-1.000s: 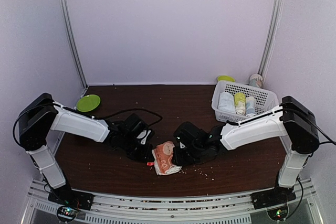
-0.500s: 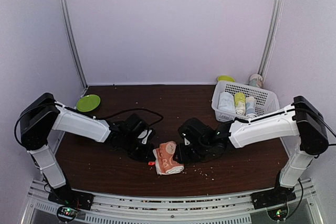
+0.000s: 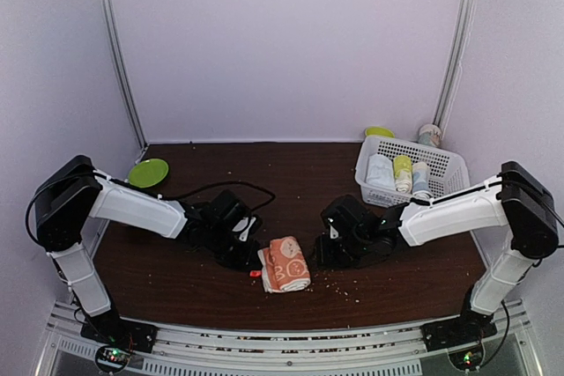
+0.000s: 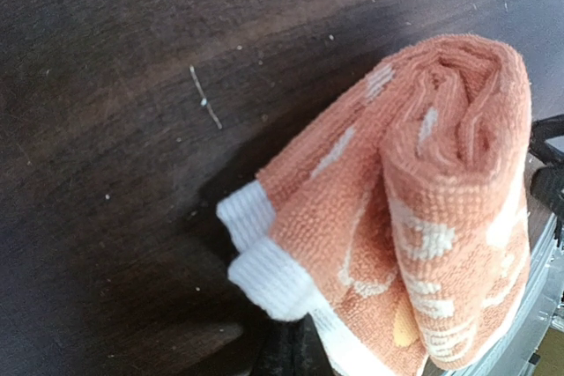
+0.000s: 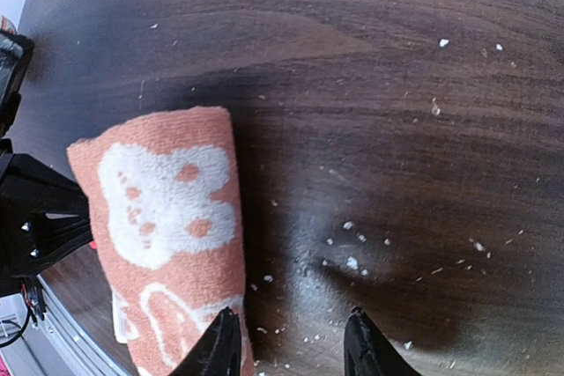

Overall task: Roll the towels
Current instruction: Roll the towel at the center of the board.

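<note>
A green plate (image 3: 148,172) lies by the left edge of the table (image 3: 291,173), near the back corner; only the top view shows it whole.

The left gripper (image 3: 249,257) is down low, right at the left side of the orange towel (image 3: 285,263); its jaws are closed tight. From above it looks to touch the towel; I cannot tell if it has nipped the white hem.

The towel lies near the front edge of the table, about the middle, between the two grippers. The left wrist view shows what the top view cannot: the towel is rolled up, and its end shows the cloth curled round inside. Two white hem corners stick out low down, just by a dark finger (image 4: 286,360).

The right gripper (image 3: 322,255) is just right of the towel; the top view shows a bit of bare table between them. The right wrist view shows its two fingertips partly apart, with only table between them; it holds nothing. One fingertip (image 5: 220,345) sits right at the towel's side. That view also shows white crumbs (image 5: 352,263) on the dark wood, and the cream shapes on the towel.

A white basket (image 3: 451,163) stands at the back right corner with rolled cloths (image 3: 381,173) in it; only the top view shows it.
</note>
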Controlling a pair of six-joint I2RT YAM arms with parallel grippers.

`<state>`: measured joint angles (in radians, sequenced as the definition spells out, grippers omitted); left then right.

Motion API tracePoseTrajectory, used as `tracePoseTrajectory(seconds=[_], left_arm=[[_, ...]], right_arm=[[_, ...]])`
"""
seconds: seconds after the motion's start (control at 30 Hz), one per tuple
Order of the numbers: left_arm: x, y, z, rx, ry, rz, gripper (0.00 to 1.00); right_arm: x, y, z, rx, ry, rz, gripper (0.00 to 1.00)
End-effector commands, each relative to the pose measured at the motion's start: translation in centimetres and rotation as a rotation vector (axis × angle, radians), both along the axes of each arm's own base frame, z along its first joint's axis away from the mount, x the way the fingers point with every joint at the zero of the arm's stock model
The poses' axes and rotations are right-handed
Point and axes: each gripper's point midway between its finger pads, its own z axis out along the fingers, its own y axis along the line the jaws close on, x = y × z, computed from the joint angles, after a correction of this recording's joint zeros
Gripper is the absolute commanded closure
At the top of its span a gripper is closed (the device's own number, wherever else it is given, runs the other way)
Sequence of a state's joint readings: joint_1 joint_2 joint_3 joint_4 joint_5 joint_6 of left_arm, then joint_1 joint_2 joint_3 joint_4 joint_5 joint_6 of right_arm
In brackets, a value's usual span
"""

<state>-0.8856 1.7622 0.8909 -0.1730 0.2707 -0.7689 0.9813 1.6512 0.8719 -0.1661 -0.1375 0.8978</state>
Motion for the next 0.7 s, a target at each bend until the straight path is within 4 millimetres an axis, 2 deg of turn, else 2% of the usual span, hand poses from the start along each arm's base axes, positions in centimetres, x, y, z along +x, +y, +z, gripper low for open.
tracePoseTrajectory(seconds=[0.0,0.47,0.67], left_arm=[[-0.4,0.7,-1.7,0.058,0.019,-0.002,1.0],[-0.4,0.5,-1.5,0.051,0.018,-0.009,1.0],[-0.6,0.6,-1.4,0.049,0.017,-0.012,1.0]], right_arm=[[0.2,1.0,-0.4,0.05,0.014,0.008,0.59],[-0.2,3.7,-0.3,0.063,0.043,0.082,0.58],[-0.7,5.4,-0.1,0.071,0.048,0.114,0.58]])
